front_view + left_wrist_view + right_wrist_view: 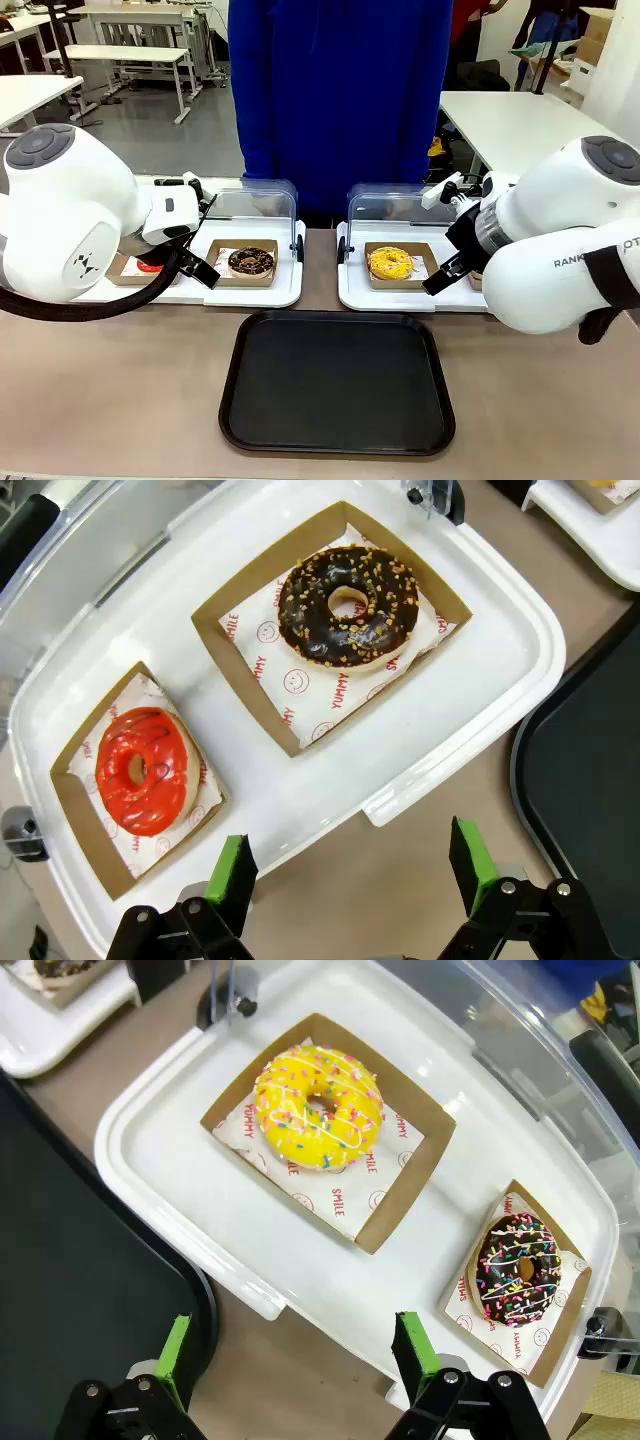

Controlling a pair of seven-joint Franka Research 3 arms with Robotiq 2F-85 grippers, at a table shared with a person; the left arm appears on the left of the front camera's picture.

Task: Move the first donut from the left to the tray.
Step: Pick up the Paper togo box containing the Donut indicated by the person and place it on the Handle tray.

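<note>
The first donut from the left, iced glossy red, lies in a brown cardboard holder at one end of a white tray. In the front view only a sliver of this red donut peeks out behind my left arm. My left gripper hovers open over the white tray's near edge, off to the side of the red donut and holding nothing. The black tray lies flat in the middle of the table, and its rim sits close beside the left gripper. My right gripper hangs open over the other white tray's edge.
A chocolate donut with nuts shares the left white tray. A yellow donut and a sprinkled chocolate donut lie on the right white tray. Clear domed lids stand raised behind both. A person in blue stands at the far side.
</note>
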